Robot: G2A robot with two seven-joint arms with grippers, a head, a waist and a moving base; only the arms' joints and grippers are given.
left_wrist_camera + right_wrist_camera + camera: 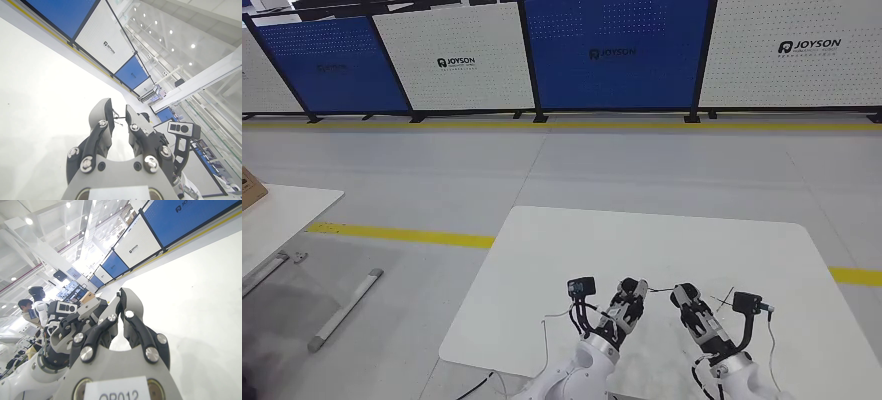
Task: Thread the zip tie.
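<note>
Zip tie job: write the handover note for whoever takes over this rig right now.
Left gripper: open, over the near part of the table; the zip tie crosses the gap between its fingers.
Right gripper: shut, apparently on one end of the zip tie, close beside the left one.
Done: the tie is held up between the two grippers.
Left: I cannot tell whether the tail is through the head. Check that first, then thread it or pull it tight.
</note>
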